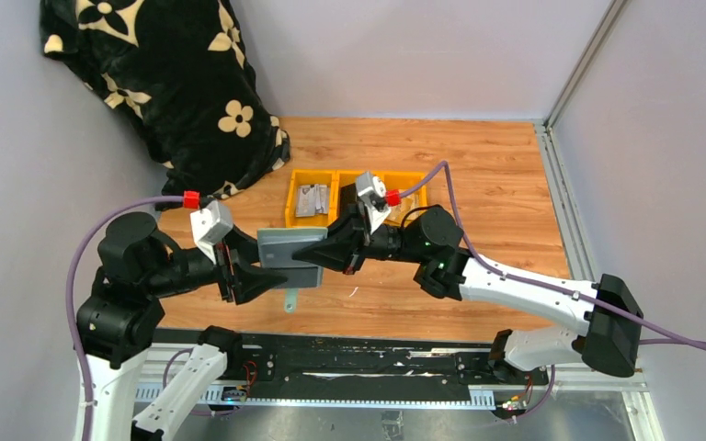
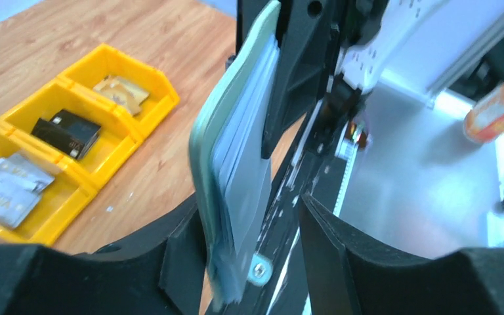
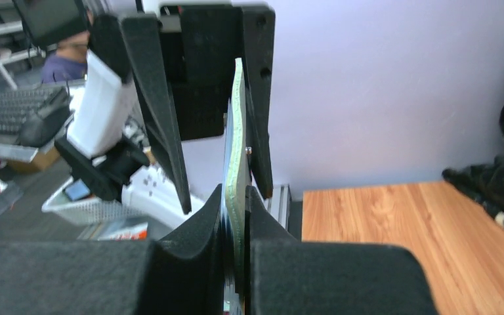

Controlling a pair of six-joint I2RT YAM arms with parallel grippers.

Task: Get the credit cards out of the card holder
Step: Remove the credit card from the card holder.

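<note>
The grey-green card holder (image 1: 287, 250) hangs in the air above the wooden table, between both grippers. My right gripper (image 1: 328, 254) is shut on its right edge; in the right wrist view (image 3: 236, 190) the fingers pinch the holder (image 3: 237, 131) edge-on. My left gripper (image 1: 259, 277) is open around its left end. In the left wrist view (image 2: 246, 220) the holder (image 2: 207, 151) rests against one finger (image 2: 180, 252), and the other finger (image 2: 341, 249) stands apart. Pale grey card or pocket layers (image 2: 249, 157) show on its inner side. A small tab (image 1: 290, 301) hangs below.
A row of yellow bins (image 1: 287, 197) stands behind the grippers and also shows in the left wrist view (image 2: 115, 141). One bin holds silvery cards (image 2: 6, 190), another a black object (image 2: 65, 131). A black floral cushion (image 1: 165, 83) lies at the back left. A metal rail (image 1: 358, 367) runs along the near edge.
</note>
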